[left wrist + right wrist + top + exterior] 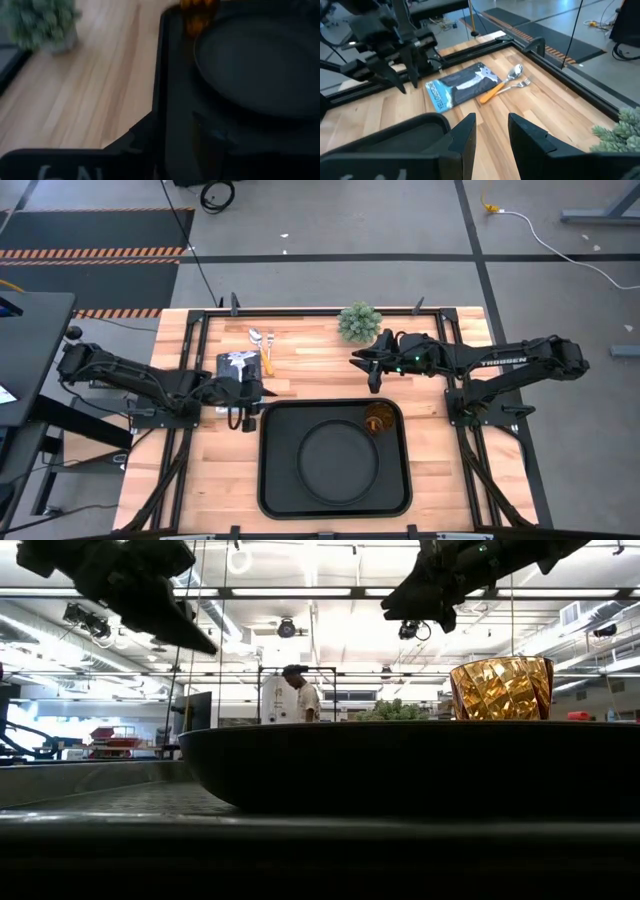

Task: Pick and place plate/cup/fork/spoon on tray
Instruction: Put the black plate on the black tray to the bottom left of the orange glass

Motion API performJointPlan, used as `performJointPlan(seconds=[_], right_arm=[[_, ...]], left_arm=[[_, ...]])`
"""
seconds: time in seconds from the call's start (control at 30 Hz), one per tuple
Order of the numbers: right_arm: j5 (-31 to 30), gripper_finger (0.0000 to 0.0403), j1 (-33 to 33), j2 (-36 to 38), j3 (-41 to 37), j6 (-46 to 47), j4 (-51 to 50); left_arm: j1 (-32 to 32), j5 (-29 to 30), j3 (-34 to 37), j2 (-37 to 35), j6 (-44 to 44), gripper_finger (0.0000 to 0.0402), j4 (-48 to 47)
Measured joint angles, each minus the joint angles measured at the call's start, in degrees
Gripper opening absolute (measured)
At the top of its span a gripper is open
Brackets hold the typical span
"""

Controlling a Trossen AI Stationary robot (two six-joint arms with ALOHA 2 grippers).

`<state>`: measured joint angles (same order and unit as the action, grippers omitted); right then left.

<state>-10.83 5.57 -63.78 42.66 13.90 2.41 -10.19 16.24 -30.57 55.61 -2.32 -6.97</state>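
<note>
High view shows "TROSSEN" lettering along the right arm (500,362).

Bare desk (310,370) lay open between fork (268,352) and potted plant (359,322); a packet (238,367) crowded the fork's left side.

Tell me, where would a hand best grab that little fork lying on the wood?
Probably the fork's silver handle, pinched across its narrow width from straight above. It lies flat on the table, so only a top approach reaches it. The spoon lies close alongside, their handles seeming to meet at the orange end, so the fingers need care there.
</note>
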Motion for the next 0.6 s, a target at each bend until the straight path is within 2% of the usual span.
performJointPlan(seconds=[0.27, 0.6], right_arm=[[-0.5, 0.0121, -0.2, 0.0, 0.0, -0.8, 0.0], [-4.7, 0.0121, -1.8, 0.0, -0.1, 3.1, 1.7]], left_arm=[[2.7, -0.1, 6.9, 0.0, 2.2, 0.0116, 16.5], [3.5, 0.0, 7.5, -1.6, 4.3, 0.0116, 18.3]])
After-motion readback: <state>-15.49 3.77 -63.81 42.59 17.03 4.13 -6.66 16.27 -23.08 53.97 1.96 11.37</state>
